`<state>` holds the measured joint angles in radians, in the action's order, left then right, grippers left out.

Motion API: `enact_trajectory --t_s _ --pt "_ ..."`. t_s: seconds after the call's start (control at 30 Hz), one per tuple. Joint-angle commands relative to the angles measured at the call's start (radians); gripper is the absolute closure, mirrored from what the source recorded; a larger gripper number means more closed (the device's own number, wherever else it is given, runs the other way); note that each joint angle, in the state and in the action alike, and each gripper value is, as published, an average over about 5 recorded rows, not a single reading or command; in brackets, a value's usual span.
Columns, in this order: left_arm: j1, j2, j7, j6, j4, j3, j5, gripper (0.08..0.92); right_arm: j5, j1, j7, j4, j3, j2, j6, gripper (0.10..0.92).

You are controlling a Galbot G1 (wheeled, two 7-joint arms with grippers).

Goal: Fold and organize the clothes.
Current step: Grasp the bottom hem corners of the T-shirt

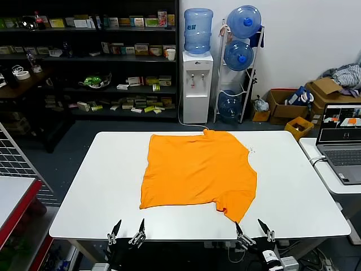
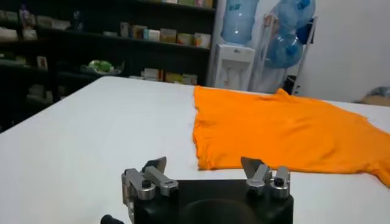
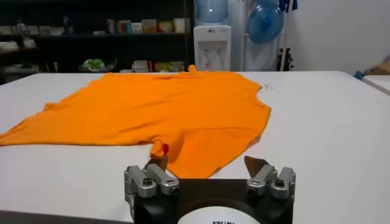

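The clothes are one bright orange T-shirt point(image 1: 197, 169) lying flat on the white table point(image 1: 101, 186), with a sleeve reaching toward the front right. In the left wrist view the T-shirt point(image 2: 286, 131) lies ahead, and in the right wrist view the T-shirt point(image 3: 158, 112) ends just before the jaws. My left gripper point(image 1: 127, 231) hangs at the table's front edge, left of the shirt, open and empty point(image 2: 206, 169). Also at the front edge, just below the shirt's front right sleeve, my right gripper point(image 1: 252, 228) stands open with nothing in it point(image 3: 207, 165).
A laptop point(image 1: 341, 141) sits on a side table at the right. Behind the table stand a water dispenser point(image 1: 197, 73), a rack of water bottles point(image 1: 240, 56), dark shelves point(image 1: 90, 56) and cardboard boxes point(image 1: 293, 107). A wire rack point(image 1: 17, 164) is at the left.
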<state>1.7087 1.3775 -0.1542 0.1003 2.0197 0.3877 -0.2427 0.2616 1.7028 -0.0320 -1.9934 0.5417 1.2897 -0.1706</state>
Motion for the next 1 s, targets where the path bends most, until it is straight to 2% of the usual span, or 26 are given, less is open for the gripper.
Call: enact_trajectory --t_s 0.03,0.23,0.47,0.57,0.9,1.0 --pt "-0.004 -0.027 -0.006 0.039 0.004 -0.001 -0.035 0.177 -0.007 0.005 -0.001 -0.002 0.004 0.003 -0.007 0.203" --pt "-0.081 -0.057 -0.012 0.038 -0.026 -0.013 -0.095 0.177 -0.013 -0.042 0.024 0.015 -0.009 -0.005 0.015 0.203" --pt "-0.280 -0.070 -0.017 0.043 -0.186 -0.048 -0.103 0.177 -0.044 -0.157 0.048 0.109 -0.055 -0.007 -0.016 0.203" --pt "-0.326 -0.071 -0.019 0.050 -0.240 -0.055 -0.104 0.177 -0.054 -0.184 0.056 0.134 -0.068 0.001 -0.031 0.203" --pt "-0.363 -0.073 -0.027 0.076 -0.294 -0.078 -0.106 0.182 -0.055 -0.193 0.075 0.162 -0.082 0.020 -0.045 0.207" --pt "-0.366 -0.072 -0.030 0.083 -0.302 -0.085 -0.106 0.207 -0.055 -0.193 0.075 0.166 -0.084 0.021 -0.044 0.249"
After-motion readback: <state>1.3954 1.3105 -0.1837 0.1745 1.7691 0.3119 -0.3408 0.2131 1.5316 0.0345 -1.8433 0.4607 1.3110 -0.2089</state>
